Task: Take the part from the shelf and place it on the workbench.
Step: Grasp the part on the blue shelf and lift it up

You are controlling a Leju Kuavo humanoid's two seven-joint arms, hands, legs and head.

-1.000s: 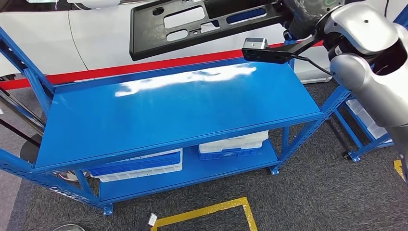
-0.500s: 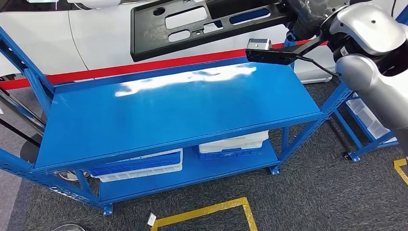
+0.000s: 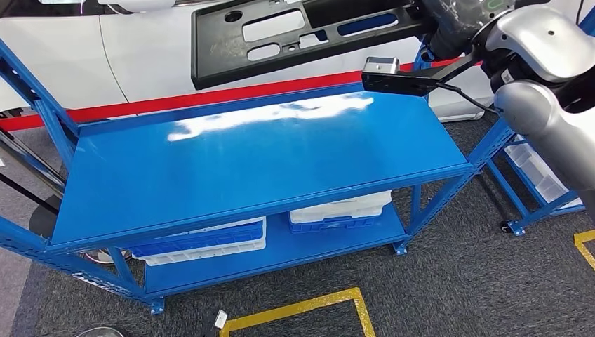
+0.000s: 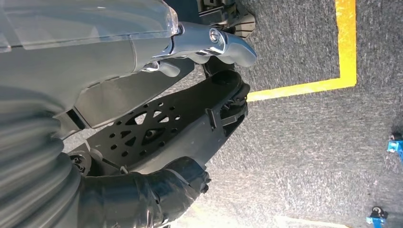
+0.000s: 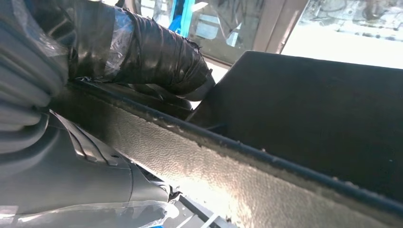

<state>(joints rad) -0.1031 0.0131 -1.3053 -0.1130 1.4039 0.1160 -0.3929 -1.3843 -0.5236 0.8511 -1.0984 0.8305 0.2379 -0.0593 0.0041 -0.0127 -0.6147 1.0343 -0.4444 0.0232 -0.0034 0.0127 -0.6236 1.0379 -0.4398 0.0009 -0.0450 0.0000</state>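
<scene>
A long black plastic part (image 3: 295, 35) with several cut-outs hangs level above the far edge of the blue workbench top (image 3: 259, 161). My right hand (image 3: 449, 21) grips its right end. In the right wrist view, dark taped fingers (image 5: 142, 52) wrap over the rough edge of the part (image 5: 285, 142). In the left wrist view, my left hand (image 4: 109, 61) hangs over the grey floor. Its silver fingertips (image 4: 228, 45) stand apart from the taped thumb, and it holds nothing.
White and blue bins (image 3: 203, 242) (image 3: 340, 210) lie on the workbench's lower level. A white car body (image 3: 140, 56) with a red stripe stands behind. A second blue rack with a white bin (image 3: 537, 175) is at the right. Yellow tape (image 3: 302, 309) marks the floor.
My right arm has shifted a little to the right, carrying the black part with it. The workbench stays in place.
</scene>
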